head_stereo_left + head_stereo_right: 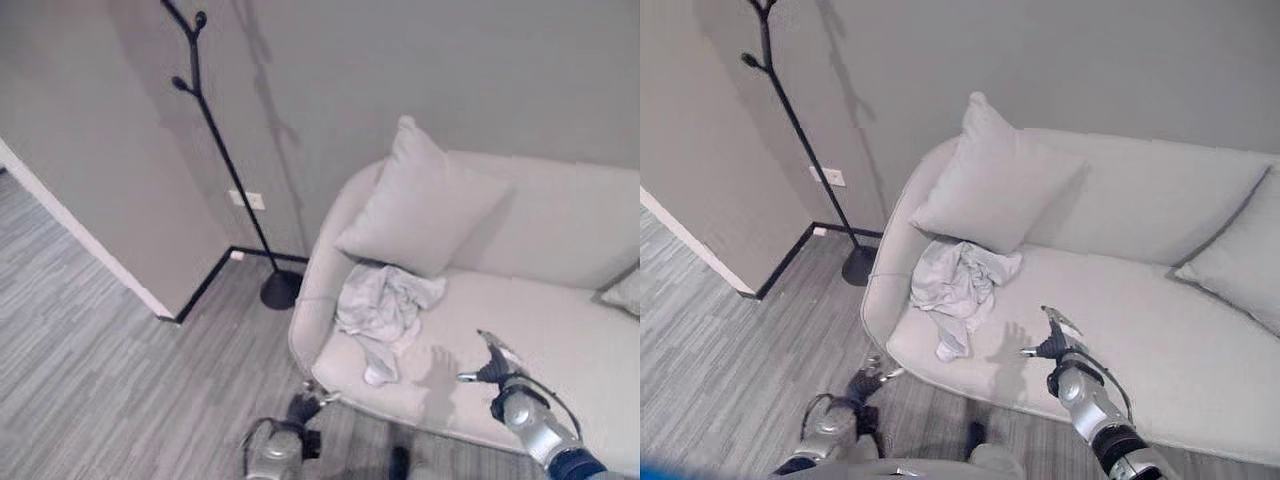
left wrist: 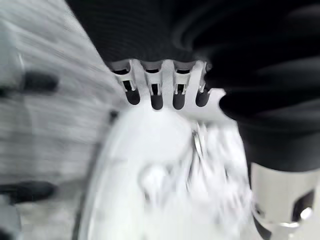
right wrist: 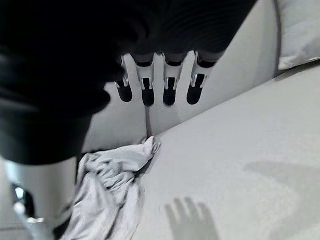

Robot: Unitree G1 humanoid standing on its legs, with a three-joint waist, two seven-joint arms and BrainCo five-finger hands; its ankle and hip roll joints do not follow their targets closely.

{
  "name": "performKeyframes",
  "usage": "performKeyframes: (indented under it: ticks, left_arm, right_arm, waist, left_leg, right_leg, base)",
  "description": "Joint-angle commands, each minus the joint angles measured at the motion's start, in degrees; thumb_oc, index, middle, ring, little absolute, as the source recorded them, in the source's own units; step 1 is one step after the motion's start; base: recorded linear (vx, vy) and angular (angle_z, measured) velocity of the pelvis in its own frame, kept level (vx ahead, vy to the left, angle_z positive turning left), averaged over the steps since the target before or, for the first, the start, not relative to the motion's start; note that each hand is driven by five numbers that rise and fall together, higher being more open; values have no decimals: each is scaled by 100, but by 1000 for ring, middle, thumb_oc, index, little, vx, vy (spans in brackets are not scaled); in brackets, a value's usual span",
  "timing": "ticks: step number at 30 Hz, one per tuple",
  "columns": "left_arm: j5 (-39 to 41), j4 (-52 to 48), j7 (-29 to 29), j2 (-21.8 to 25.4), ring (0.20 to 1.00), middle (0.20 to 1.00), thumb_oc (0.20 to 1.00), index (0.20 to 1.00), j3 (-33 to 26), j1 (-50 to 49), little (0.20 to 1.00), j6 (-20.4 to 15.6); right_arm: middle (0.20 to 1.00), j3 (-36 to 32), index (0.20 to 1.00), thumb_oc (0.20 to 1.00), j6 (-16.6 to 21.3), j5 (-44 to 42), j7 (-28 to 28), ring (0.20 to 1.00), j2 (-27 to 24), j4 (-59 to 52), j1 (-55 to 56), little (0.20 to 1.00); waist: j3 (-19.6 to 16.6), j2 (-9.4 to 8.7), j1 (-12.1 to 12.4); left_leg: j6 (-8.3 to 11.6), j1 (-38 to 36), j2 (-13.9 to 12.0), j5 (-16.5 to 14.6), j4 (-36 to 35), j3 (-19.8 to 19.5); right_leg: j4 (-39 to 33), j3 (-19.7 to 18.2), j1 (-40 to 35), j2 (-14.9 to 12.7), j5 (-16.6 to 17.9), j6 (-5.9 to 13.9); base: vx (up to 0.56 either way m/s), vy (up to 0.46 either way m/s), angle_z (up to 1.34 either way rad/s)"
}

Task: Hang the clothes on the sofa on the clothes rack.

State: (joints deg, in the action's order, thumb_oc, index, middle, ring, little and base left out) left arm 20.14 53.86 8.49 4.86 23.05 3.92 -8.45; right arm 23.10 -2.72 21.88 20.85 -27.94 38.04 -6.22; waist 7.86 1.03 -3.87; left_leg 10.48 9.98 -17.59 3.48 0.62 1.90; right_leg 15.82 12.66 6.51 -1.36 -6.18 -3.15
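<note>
Fingers on my right hand (image 1: 1055, 345) stand straight and spread, holding nothing, poised over the sofa (image 1: 1160, 330) seat right of the clothes (image 1: 958, 285). My left hand (image 1: 300, 408) hangs low by the sofa's near left corner; its fingers (image 2: 156, 95) reach out straight and hold nothing. I count one crumpled pale garment, lying on the seat's left end just below one cushion (image 1: 990, 185). A second cushion (image 1: 1245, 265) sits at the far right. One black rack (image 1: 215, 140) stands left of the sofa, by the wall.
</note>
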Motion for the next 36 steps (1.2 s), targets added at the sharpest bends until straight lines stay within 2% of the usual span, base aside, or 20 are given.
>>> performKeyframes:
  ticks: [1,2,3,4,5,7,8,10,14,15,19,22,25,31,36]
  left_arm:
    - [153,-338,101,220,1000,1000,1000,1000,-42,-347,1000,-109]
    - [152,-338,102,219,1000,1000,1000,1000,-41,-348,1000,-109]
    - [123,-233,67,182,1000,1000,1000,1000,-35,-383,1000,-122]
    - [100,-214,47,188,1000,1000,1000,1000,-39,-421,1000,-125]
    - [73,-196,5,181,1000,1000,1000,1000,-43,-474,1000,-124]
    - [18,-110,-12,161,1000,1000,1000,1000,-22,-499,1000,-118]
    - [-41,17,5,190,1000,1000,1000,1000,-45,-482,1000,-80]
    - [-142,-81,-39,315,1000,1000,1000,1000,-6,-402,1000,-82]
    - [-164,-361,97,662,1000,1000,1000,1000,3,-80,1000,-166]
    - [-164,-362,97,666,1000,1000,1000,1000,-2,-74,1000,-165]
    - [6,-272,445,894,1000,1000,1000,1000,-124,295,1000,-311]
    - [-4,-249,536,986,1000,1000,1000,1000,-137,425,1000,-371]
    - [32,-215,700,1100,1000,1000,1000,1000,-222,559,1000,-465]
    - [269,363,885,982,1000,1000,1000,1000,-456,586,1000,-477]
    - [273,1125,1102,805,1000,1000,1000,1000,-597,573,1000,-458]
  right_arm:
    - [1000,17,1000,1000,174,136,290,1000,-70,-3,-279,1000]
    - [1000,18,1000,1000,176,136,292,1000,-70,0,-279,1000]
    - [1000,14,1000,1000,176,167,300,1000,-79,184,-273,1000]
    - [1000,20,1000,1000,167,169,273,1000,-84,225,-238,1000]
    - [1000,37,1000,1000,181,196,221,1000,-84,266,-210,1000]
    - [1000,51,1000,1000,202,218,222,1000,-57,369,-163,1000]
    - [1000,96,1000,1000,108,346,184,1000,21,549,-107,1000]
    - [1000,125,1000,1000,83,349,147,1000,141,708,-196,1000]
    - [1000,191,1000,1000,-5,186,408,1000,354,1031,-851,1000]
    - [1000,194,1000,1000,-2,184,412,1000,361,1042,-865,1000]
    - [1000,391,1000,1000,-102,47,808,1000,438,1500,-1917,1000]
    - [1000,516,1000,1000,-134,109,869,1000,373,1639,-2241,1000]
    - [1000,616,1000,1000,-258,259,1206,1000,168,2150,-2810,1000]
    - [1000,454,1000,1000,-340,96,1655,1000,60,2380,-3112,1000]
    - [1000,441,1000,1000,-454,60,2133,1000,15,2844,-3433,1000]
  waist:
    - [86,-196,235]
    - [92,-196,238]
    - [45,-113,256]
    - [9,-69,277]
    - [-49,-2,299]
    - [-98,17,323]
    - [-172,-18,347]
    - [-206,-110,389]
    - [-54,-230,536]
    - [-67,-235,539]
    - [284,-221,751]
    - [386,-182,819]
    - [596,-60,936]
    - [581,-13,1054]
    - [608,93,1193]
  left_leg:
    - [-299,40,181,803,-429,72]
    - [-295,15,180,816,-457,79]
    - [-168,125,43,910,-556,118]
    - [-116,137,4,1006,-522,171]
    - [-140,89,-47,980,-534,244]
    - [-97,63,-61,1003,-463,342]
    - [-133,153,95,896,-154,425]
    - [-196,207,290,688,95,544]
    - [-409,674,568,364,554,681]
    - [-413,707,567,348,583,686]
    - [-467,1419,590,223,1011,716]
    - [-455,1720,568,231,1149,689]
    - [-401,2154,528,239,1362,582]
    - [-367,2499,497,247,1472,531]
    - [-428,2853,544,31,1820,462]
  right_leg:
    - [-1183,-611,-1173,-593,117,682]
    - [-1180,-613,-1181,-593,112,681]
    - [-1234,-685,-1372,-679,34,797]
    - [-1263,-735,-1460,-719,3,824]
    - [-1287,-782,-1546,-758,-24,872]
    - [-1382,-805,-1693,-843,-36,910]
    - [-1430,-831,-1789,-1080,79,1000]
    - [-1456,-836,-1714,-1342,233,1125]
    - [-1403,-946,-1117,-1652,542,1268]
    - [-1398,-956,-1088,-1655,543,1272]
    - [-1480,-873,-483,-1769,929,1317]
    - [-1535,-853,-281,-1756,1010,1313]
    - [-1660,-804,-31,-1724,1098,1337]
    - [-1787,-782,190,-1710,1174,1364]
    - [-1791,-760,417,-1815,1223,1409]
  base:
    - [274,186,31]
    - [338,245,-44]
    - [349,252,-77]
    - [482,365,-63]
    - [361,284,-9]
    - [315,255,9]
    - [336,285,-27]
    - [306,292,-24]
    - [1,132,-31]
    - [-64,55,-36]
    - [-132,32,-9]
    - [-83,-3,-5]
    - [-49,-11,-5]
    - [9,-3,-8]
    - [46,19,-4]
